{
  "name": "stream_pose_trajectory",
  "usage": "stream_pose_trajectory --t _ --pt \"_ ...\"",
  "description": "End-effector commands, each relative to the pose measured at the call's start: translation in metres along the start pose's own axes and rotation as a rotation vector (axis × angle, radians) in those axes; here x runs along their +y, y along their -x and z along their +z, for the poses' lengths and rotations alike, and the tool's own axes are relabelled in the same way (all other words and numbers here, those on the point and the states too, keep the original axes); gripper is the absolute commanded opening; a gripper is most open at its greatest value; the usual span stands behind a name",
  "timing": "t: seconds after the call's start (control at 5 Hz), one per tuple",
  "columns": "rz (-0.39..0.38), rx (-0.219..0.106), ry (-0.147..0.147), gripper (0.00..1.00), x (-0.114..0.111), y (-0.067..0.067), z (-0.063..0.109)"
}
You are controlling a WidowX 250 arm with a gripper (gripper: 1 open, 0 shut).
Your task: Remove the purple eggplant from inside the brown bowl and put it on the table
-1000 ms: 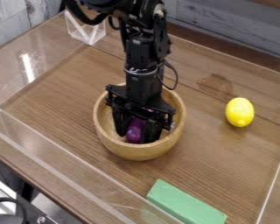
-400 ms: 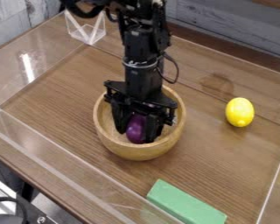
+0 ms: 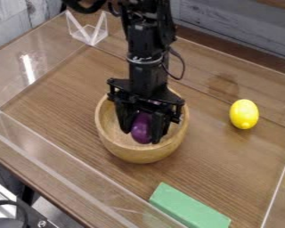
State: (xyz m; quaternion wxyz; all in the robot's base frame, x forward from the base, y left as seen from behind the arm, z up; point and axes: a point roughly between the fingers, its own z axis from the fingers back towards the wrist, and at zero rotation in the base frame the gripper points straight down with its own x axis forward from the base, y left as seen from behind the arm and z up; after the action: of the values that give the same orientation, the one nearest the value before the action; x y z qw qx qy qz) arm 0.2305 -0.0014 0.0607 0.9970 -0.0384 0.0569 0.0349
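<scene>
As we look across from the left, the brown counter comes first, and that's where this purple prize has to end up! Next along sits the bowl, upright on the wood, its thick wall ringing the target, which is presumably why the arm goes in from above rather than from the side. And here's the heart of it: the tool is drawn in narrow, its dark fingers closed around the eggplant, gripping it down inside the bowl. Whether the eggplant's underside touches the bottom, I can't tell from here. A hold from above makes sense, I'd say, since the next job is a straight lift past the rim, and a low exit could catch the wall and drag the bowl along. That glossy skin might slip, too! On to the right, the green block lies flat near the front, and farther right rests the yellow lemon; both stand apart from the bowl, neither one part of this job.
</scene>
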Motion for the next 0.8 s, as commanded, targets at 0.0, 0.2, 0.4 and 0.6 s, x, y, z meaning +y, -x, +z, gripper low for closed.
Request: stream_pose_trajectory --t 0.0,0.2,0.4,0.6 --pt "-0.011 -0.079 0.01 0.0 -0.006 -0.009 0.023" --pt "-0.009 -0.084 0.019 0.0 -0.008 -0.008 0.028" --pt "-0.01 -0.089 0.027 0.0 -0.012 -0.008 0.031" --pt "-0.013 -0.093 0.035 0.0 -0.017 -0.008 0.034"
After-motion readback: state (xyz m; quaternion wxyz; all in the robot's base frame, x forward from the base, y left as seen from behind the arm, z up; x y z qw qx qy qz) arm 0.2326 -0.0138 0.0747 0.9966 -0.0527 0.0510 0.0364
